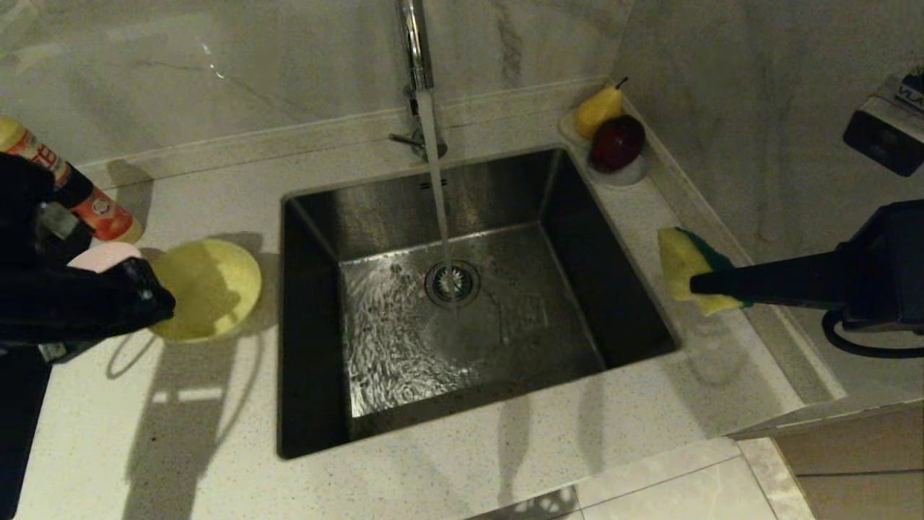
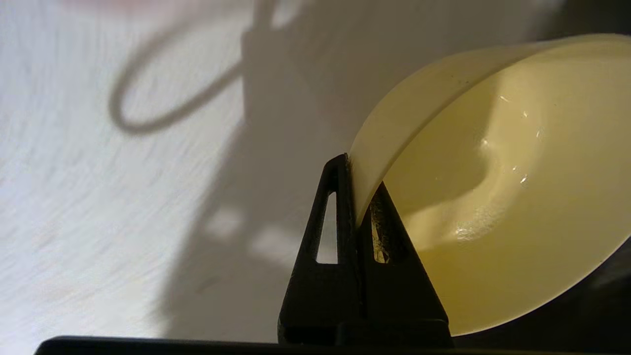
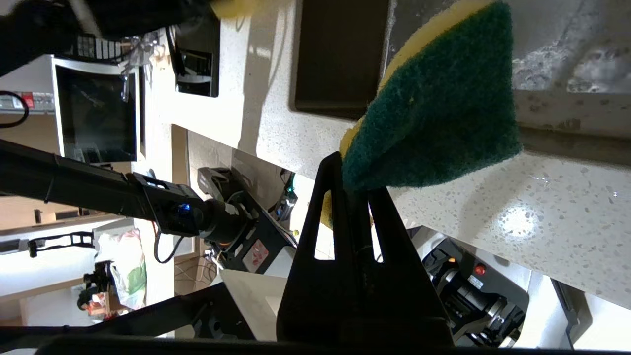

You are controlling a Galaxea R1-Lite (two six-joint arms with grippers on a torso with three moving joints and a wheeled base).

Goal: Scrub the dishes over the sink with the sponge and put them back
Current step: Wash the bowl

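Gripping the yellow bowl [image 1: 209, 287] beside a bottle [image 1: 86, 195], left hand [image 2: 356, 197]; right hand [image 3: 352, 190] pinches the sponge [image 1: 689, 267].

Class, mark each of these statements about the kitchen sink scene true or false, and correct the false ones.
1. The left gripper pinches the rim of the round yellow plastic bowl. True.
2. The right gripper holds the yellow-and-green sponge. True.
3. The chrome tap is turned off. False: water streams into the square steel sink.
4. The yellow bowl is inside the sink. False: it is over the counter, left of the sink.
5. The small white saucer bears a yellow pear and a dark red apple. True.
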